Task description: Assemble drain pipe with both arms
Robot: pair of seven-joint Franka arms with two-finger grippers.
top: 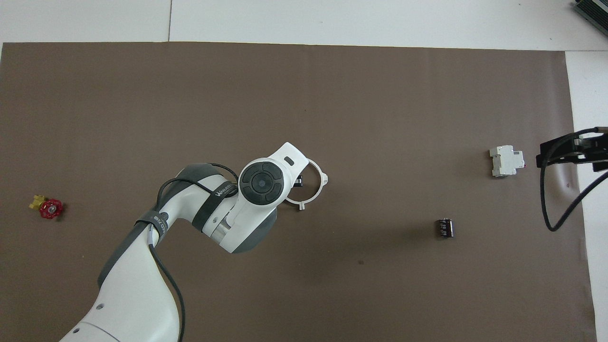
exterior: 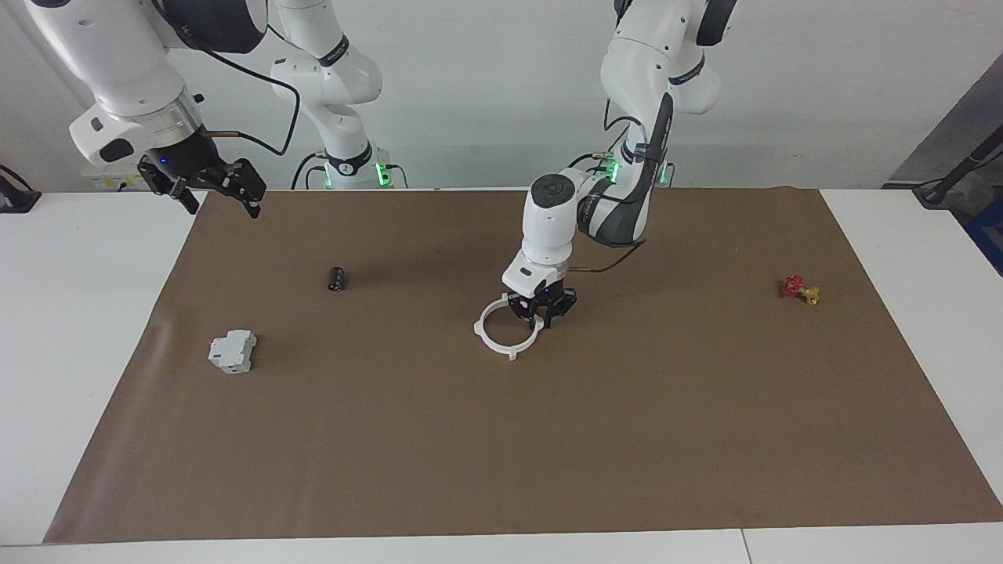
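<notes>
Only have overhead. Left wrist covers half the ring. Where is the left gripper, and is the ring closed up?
Observer: In the facing view, the left gripper is low, at the rim of the drain pipe, on the side toward the left arm's end.
Operator: Halves joined?
Observer: At the tabs farthest from the robots they meet with no visible gap. The joint at the gripper is hidden.
Operator: Right arm? I only get a sliver at the edge.
Observer: The right gripper waits raised over the right arm's end of the table, fingers open, holding nothing.
</notes>
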